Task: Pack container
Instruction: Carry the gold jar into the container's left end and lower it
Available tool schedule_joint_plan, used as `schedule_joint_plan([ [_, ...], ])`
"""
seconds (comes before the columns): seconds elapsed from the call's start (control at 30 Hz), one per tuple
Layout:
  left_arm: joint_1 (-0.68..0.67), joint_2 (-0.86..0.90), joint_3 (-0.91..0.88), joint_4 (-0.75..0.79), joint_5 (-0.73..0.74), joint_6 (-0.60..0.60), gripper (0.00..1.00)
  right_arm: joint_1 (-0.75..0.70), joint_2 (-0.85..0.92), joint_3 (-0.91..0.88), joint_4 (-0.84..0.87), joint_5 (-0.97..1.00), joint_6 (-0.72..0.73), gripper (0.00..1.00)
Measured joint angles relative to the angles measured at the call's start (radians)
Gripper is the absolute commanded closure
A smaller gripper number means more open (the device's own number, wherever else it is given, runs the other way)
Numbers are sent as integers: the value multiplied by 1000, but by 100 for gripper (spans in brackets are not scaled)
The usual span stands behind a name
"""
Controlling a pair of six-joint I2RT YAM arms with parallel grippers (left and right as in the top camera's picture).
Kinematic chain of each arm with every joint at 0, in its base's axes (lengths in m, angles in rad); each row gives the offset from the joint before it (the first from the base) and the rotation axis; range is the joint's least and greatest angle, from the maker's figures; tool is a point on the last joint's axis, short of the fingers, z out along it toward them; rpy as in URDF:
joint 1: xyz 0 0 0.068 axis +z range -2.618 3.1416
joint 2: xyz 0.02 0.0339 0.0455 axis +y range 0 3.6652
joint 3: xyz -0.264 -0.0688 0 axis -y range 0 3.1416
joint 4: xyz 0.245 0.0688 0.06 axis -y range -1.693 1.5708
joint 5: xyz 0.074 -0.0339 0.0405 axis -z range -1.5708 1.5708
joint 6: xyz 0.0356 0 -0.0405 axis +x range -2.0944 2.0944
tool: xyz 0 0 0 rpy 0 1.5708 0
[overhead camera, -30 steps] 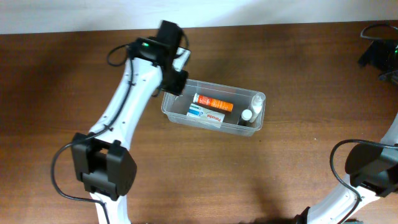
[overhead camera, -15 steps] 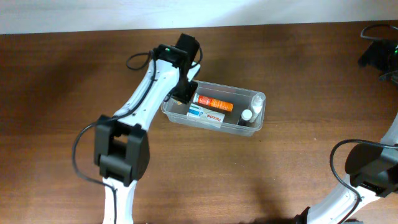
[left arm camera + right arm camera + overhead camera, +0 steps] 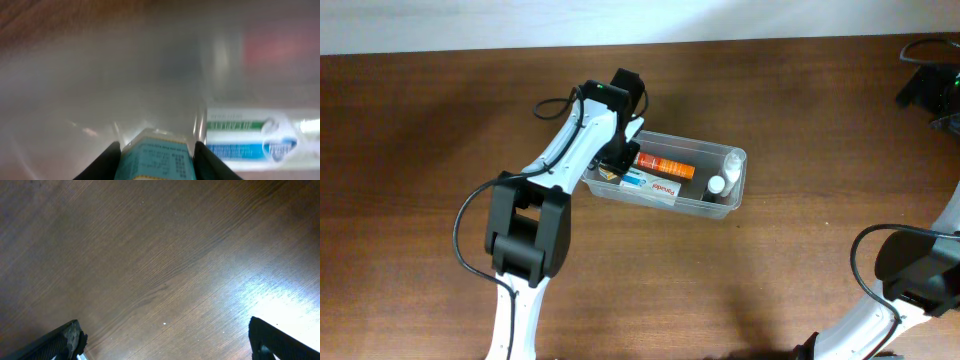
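**Entry: teal carton pinched in the left gripper, at the container's near end**

- **Left gripper** (image 3: 156,162). The jaws were clamped on either side of a teal carton (image 3: 155,159) with fine print on its face. It was gripped across its narrow width, and its free end pointed forward and down into the tub. Judged: a placing step, carton not yet let go.
- **Container** (image 3: 732,196). This clear tub lay directly beneath and ahead of those fingers. The overhead view showed the left gripper (image 3: 617,158) over the container's end nearest the left arm. The tub's long axis ran from that end off toward the right arm's side of the table. The wrist view was blurred, so contact between carton and tub floor could not be told.
- **Contents, relative to the container.**
  - A white-and-blue box (image 3: 650,186) lay along the front wall. In the wrist view it was just right of the held carton (image 3: 250,137).
  - An orange tube (image 3: 665,166) lay along the back wall, parallel to the first.
  - A white bottle (image 3: 718,185) stood at the far end.
  - Judged: the only free floor was at the gripper's end, so the carton needed to go down short of both the box and the tube.
- **Right gripper** (image 3: 167,342). Its fingers were spread wide with nothing between them, over bare table (image 3: 150,255). It was well apart from the container. The left arm was by far the nearer.
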Motion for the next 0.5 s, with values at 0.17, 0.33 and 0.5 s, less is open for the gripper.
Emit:
schedule_joint_plan([
  [0.17, 0, 9, 8, 7, 2, 0, 60, 0, 0, 0, 0, 0, 0, 2],
  [0.33, 0, 11, 10, 6, 2, 0, 61, 0, 0, 0, 0, 0, 0, 2],
  [0.5, 0, 11, 11, -3, 2, 0, 61, 0, 0, 0, 0, 0, 0, 2],
])
